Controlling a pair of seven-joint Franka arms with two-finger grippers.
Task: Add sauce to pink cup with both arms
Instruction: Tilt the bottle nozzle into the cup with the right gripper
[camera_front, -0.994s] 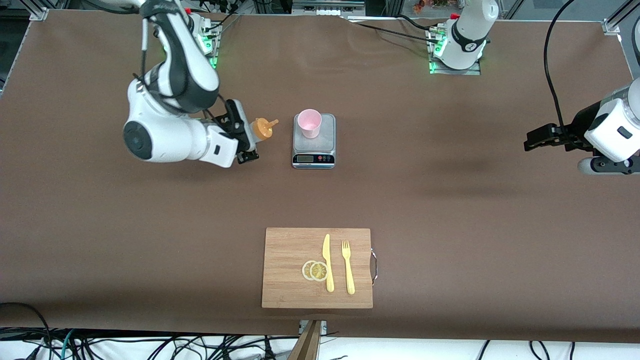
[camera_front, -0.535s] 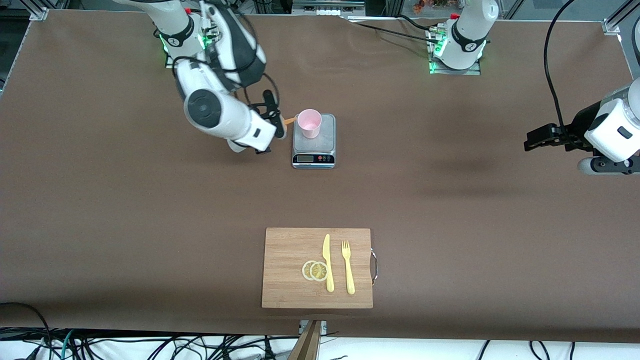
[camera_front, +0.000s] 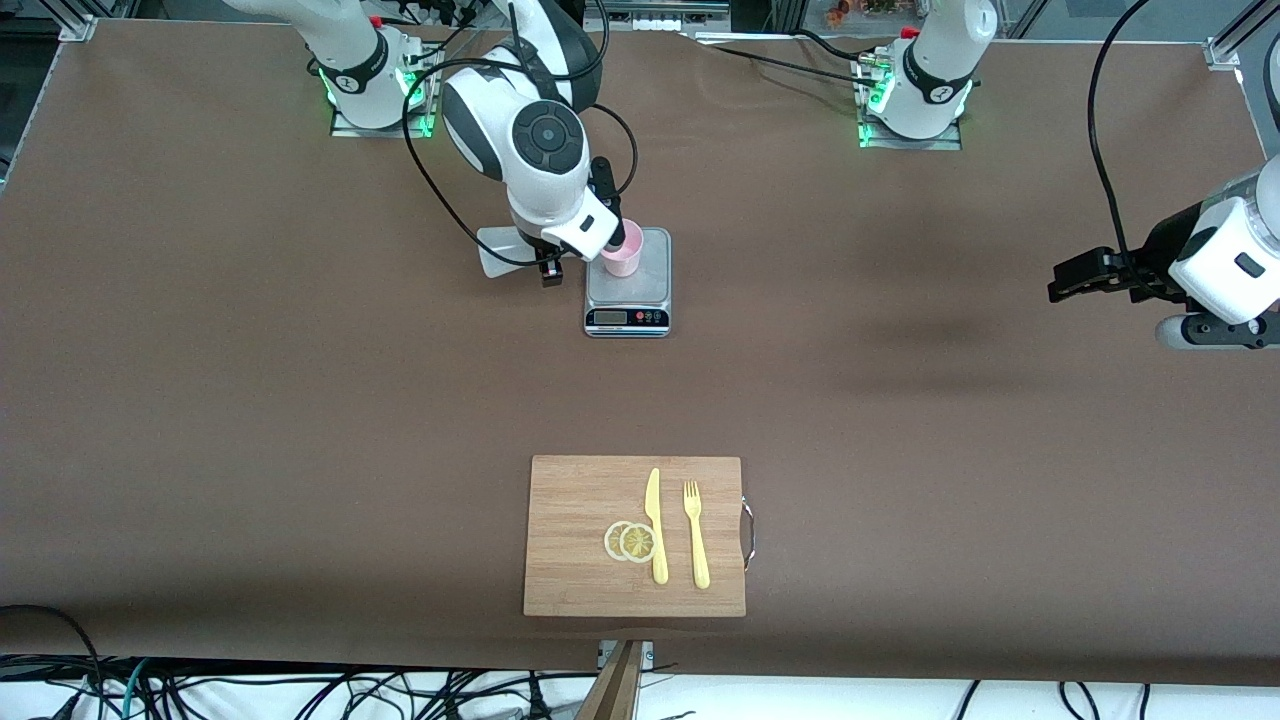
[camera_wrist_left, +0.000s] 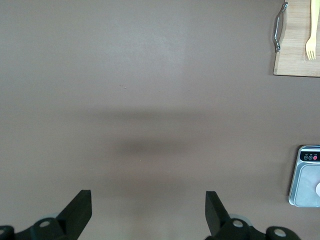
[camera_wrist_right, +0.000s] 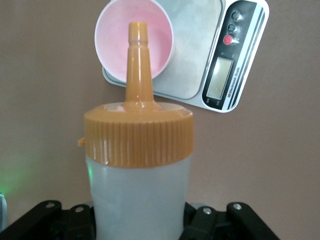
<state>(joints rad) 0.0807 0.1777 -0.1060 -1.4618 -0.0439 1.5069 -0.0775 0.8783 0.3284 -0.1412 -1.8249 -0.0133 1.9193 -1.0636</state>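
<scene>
In the right wrist view the sauce bottle (camera_wrist_right: 140, 195), whitish with an orange cap (camera_wrist_right: 139, 135), fills the foreground. My right gripper (camera_wrist_right: 140, 222) is shut on its body. Its orange nozzle (camera_wrist_right: 137, 55) points at the mouth of the pink cup (camera_wrist_right: 117, 47), which stands on a small scale (camera_wrist_right: 200, 60). From the front, the right gripper (camera_front: 606, 214) hangs over the cup (camera_front: 626, 264) and the arm hides the bottle's cap. My left gripper (camera_front: 1075, 278) waits open over bare table at the left arm's end, nothing between its fingers (camera_wrist_left: 80, 206).
The silver scale (camera_front: 640, 300) has its display facing the front camera. Nearer to that camera lies a wooden cutting board (camera_front: 570, 540) with a yellow knife (camera_front: 655, 525), a yellow fork (camera_front: 696, 535) and two lemon slices (camera_front: 630, 541). A black cable (camera_front: 1105, 150) hangs by the left arm.
My right arm has swung the bottle from beside the scale, toward the right arm's end, to over the cup, nozzle now aimed at it. The left arm has not moved.
</scene>
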